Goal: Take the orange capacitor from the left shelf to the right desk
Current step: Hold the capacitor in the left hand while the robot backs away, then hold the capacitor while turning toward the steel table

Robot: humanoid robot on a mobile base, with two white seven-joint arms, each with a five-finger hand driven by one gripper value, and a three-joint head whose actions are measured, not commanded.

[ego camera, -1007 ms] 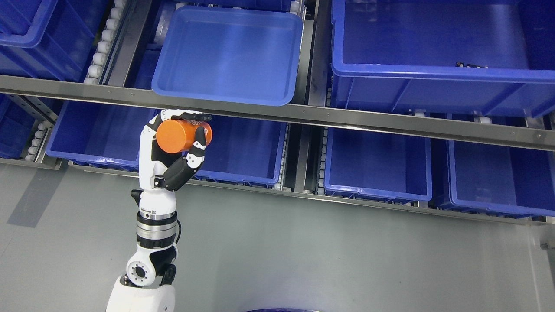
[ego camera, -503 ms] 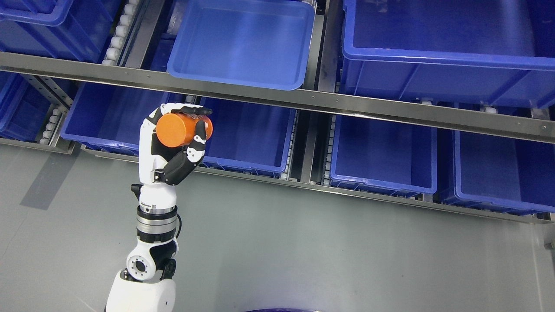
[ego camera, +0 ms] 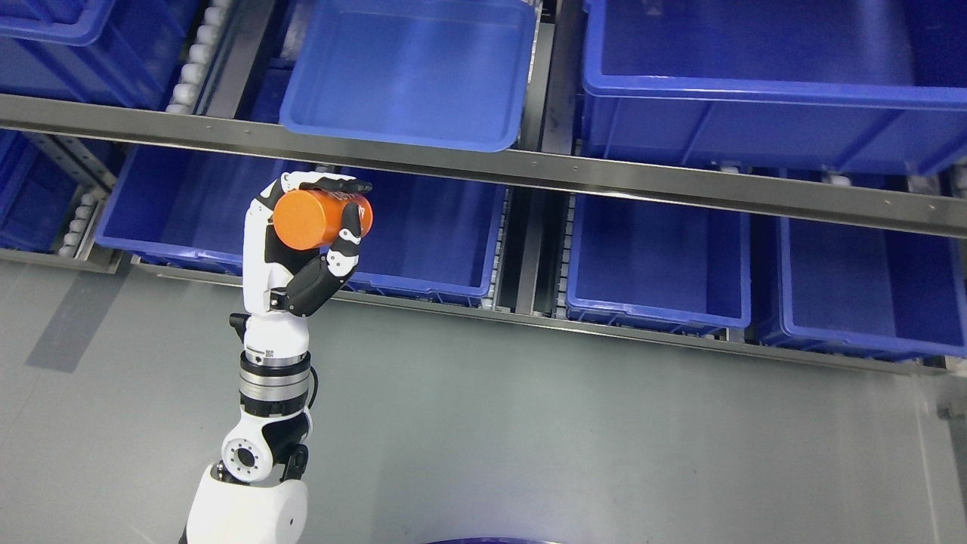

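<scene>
Above the grey floor point(ego camera: 529, 423), my left robot hand point(ego camera: 298, 245) stands raised on its arm, fingers point(ego camera: 332, 183) and thumb curled round the orange capacitor point(ego camera: 310, 219), which lies on its side in the grip. I see it held in front of a lower blue bin point(ego camera: 423, 234) of the shelf. Beyond the capacitor runs the steel shelf rail point(ego camera: 604, 177), and past that a tilted shallow blue tray point(ego camera: 408, 72).

The far end of the capacitor point(ego camera: 313, 217) is covered by the fingers point(ego camera: 349, 234) of the left robot hand point(ego camera: 298, 249), and the print on its side cannot be read. The tray point(ego camera: 408, 72) and upper bins point(ego camera: 755, 83) are cut off by the top edge. The lower bins point(ego camera: 657, 264) are partly hidden behind the shelf rail point(ego camera: 680, 185).
</scene>
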